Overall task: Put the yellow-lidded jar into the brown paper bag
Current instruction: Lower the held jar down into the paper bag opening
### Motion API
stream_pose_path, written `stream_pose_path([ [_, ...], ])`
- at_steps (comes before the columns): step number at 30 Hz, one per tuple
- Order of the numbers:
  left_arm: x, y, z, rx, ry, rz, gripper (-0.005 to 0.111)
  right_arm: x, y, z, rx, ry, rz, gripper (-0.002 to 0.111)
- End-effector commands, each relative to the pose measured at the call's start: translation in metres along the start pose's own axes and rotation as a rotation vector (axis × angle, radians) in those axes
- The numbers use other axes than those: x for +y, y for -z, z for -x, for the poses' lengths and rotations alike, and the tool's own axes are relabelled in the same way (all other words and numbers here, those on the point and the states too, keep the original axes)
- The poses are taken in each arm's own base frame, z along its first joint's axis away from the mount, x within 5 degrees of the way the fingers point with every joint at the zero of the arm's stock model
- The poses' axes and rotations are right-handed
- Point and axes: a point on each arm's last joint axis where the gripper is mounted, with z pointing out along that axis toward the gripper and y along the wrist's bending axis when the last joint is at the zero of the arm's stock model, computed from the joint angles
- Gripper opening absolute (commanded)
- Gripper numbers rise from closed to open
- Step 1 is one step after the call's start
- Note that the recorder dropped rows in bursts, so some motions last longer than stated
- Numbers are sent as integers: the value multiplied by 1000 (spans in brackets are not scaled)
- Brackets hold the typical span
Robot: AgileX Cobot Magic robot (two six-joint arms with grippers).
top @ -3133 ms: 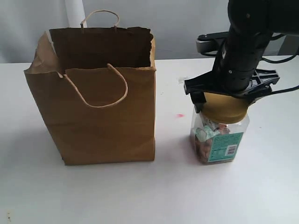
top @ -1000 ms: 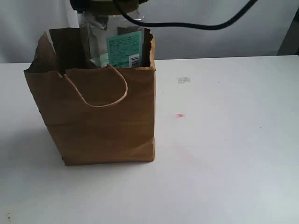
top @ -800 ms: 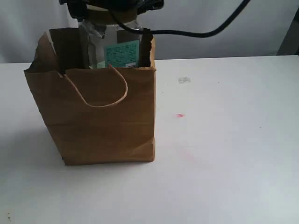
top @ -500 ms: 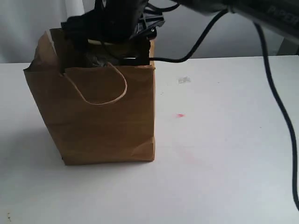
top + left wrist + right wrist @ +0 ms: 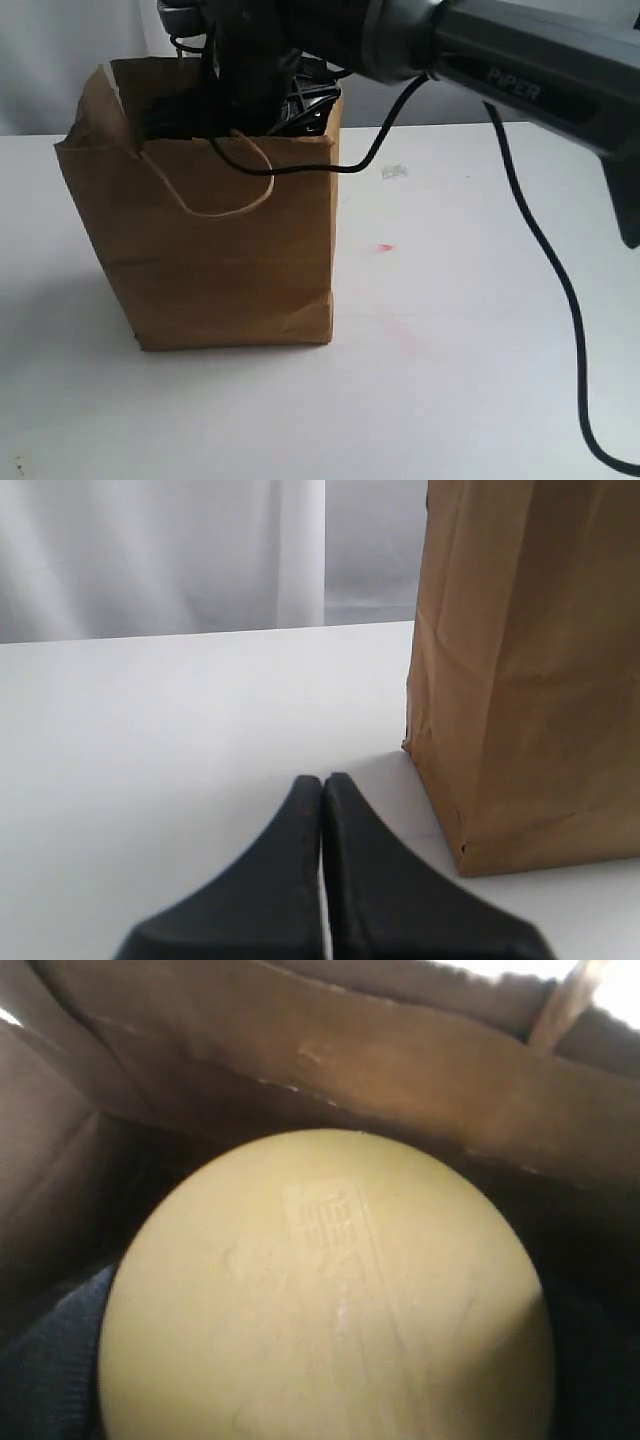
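Note:
The brown paper bag stands upright on the white table, left of centre; its side also shows in the left wrist view. My right arm reaches down through the bag's open top, so its fingers are hidden in the exterior view. In the right wrist view the yellow-lidded jar's lid fills the frame inside the bag's brown walls, with dark fingers at both sides of it. The jar's body is hidden. My left gripper rests low beside the bag, shut and empty.
A black cable hangs from the right arm across the table's right side. A small pink mark lies on the table to the right of the bag. The bag's cord handle droops down its front.
The right gripper carried the jar from the table's right side to above the bag, then lowered it inside. The jar has dropped below the rim and out of the exterior view.

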Motion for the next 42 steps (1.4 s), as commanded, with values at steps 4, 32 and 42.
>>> stream_pose_path([
  [4, -1, 0, 1, -8, 6, -8, 1, 7, -14, -7, 51, 13, 31, 0],
  [32, -1, 0, 1, -8, 6, -8, 1, 11, -43, -21, 136, 61, 39, 17],
  [42, -1, 0, 1, -8, 6, -8, 1, 11, -42, -22, 146, 72, 37, 92],
])
